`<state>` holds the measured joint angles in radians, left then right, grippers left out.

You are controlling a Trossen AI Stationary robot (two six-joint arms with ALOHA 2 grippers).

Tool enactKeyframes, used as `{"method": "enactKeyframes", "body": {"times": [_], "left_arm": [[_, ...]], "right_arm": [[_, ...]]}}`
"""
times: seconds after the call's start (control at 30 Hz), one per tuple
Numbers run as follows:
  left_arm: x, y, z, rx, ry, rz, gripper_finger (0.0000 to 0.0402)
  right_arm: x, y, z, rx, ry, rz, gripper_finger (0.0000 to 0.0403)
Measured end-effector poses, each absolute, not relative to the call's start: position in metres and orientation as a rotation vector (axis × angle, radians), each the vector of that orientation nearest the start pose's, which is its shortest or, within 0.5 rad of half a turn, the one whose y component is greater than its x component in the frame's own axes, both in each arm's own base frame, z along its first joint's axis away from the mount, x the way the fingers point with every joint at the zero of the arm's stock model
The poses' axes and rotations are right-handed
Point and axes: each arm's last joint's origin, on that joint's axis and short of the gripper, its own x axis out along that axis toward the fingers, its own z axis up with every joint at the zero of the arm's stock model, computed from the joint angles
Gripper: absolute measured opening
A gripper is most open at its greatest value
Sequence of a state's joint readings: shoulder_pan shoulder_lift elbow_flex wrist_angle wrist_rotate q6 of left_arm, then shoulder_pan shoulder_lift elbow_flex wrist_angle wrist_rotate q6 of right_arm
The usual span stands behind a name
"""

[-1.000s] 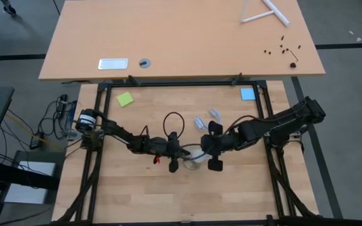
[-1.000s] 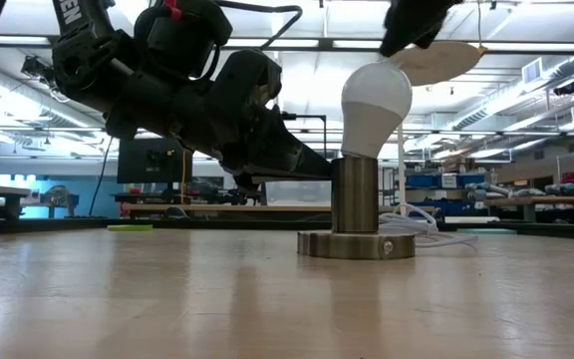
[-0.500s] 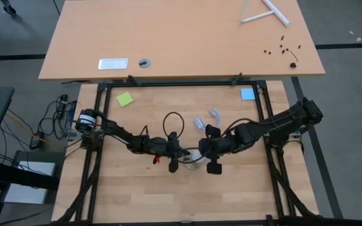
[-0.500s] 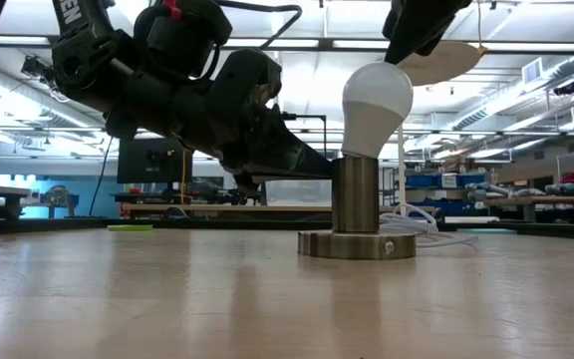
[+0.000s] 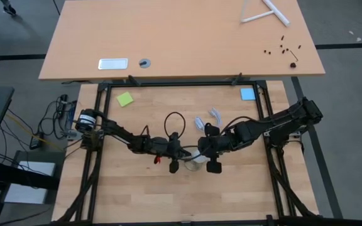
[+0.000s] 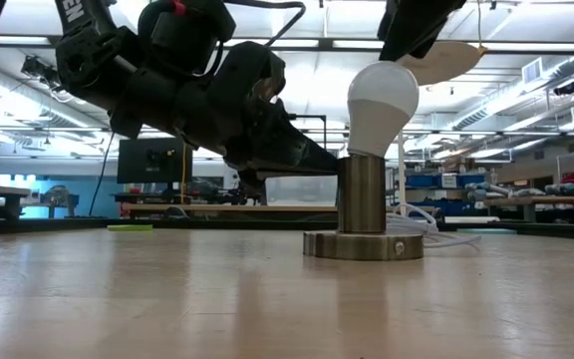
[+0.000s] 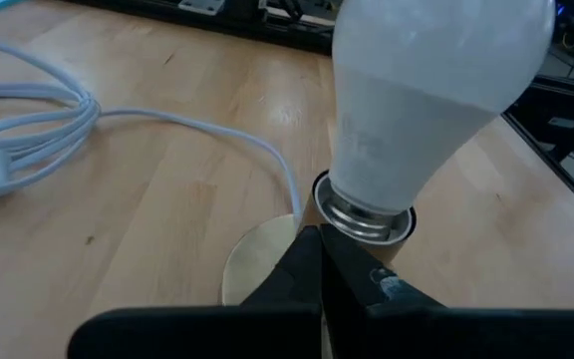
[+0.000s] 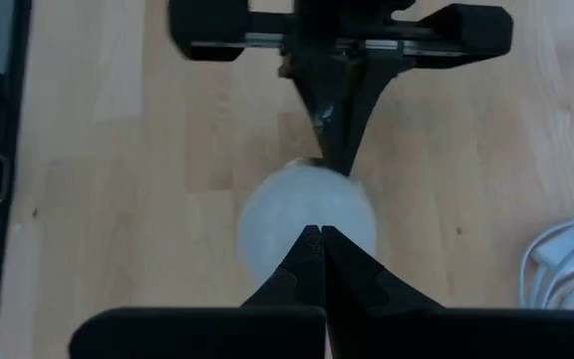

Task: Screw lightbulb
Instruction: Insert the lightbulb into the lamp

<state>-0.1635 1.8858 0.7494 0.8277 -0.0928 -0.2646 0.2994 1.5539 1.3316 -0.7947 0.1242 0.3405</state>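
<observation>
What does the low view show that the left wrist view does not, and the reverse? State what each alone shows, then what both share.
Only the low view shows the right hand, shut, pressing down on top of the lightbulb, plus the socket's full flat base and the room behind. Only the left wrist view shows the bulb's metal screw collar seated in the socket. Both show the bulb upright in the socket and the shut left hand against the socket.
</observation>
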Motion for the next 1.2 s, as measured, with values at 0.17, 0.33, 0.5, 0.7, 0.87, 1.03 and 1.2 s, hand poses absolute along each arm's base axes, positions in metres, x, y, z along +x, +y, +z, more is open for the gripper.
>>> {"method": "enactKeyframes", "body": {"times": [0.17, 0.33, 0.5, 0.7, 0.87, 1.03, 1.2], "left_arm": [[0.347, -0.054, 0.128, -0.221, 0.317, -0.022, 0.0000], [0.347, -0.054, 0.128, -0.222, 0.317, -0.020, 0.0000], [0.347, -0.054, 0.128, -0.222, 0.315, -0.020, 0.0000], [0.347, -0.054, 0.128, -0.222, 0.315, -0.020, 0.0000], [0.347, -0.054, 0.128, -0.222, 0.315, -0.019, 0.0000], [0.347, -0.054, 0.128, -0.222, 0.315, -0.019, 0.0000], [0.347, -0.054, 0.128, -0.223, 0.314, -0.019, 0.0000]], "right_arm": [[0.305, 0.096, 0.293, 0.111, 1.003, 0.019, 0.0000], [0.304, 0.096, 0.293, 0.124, 1.008, 0.011, 0.0000], [0.306, 0.096, 0.292, 0.128, 1.015, 0.014, 0.0000], [0.310, 0.096, 0.284, 0.124, 1.045, 0.023, 0.0000], [0.312, 0.093, 0.285, 0.120, 1.029, 0.026, 0.0001], [0.315, 0.087, 0.285, 0.126, 1.023, 0.018, 0.0001], [0.318, 0.082, 0.286, 0.133, 1.007, 0.036, 0.0001]]}}
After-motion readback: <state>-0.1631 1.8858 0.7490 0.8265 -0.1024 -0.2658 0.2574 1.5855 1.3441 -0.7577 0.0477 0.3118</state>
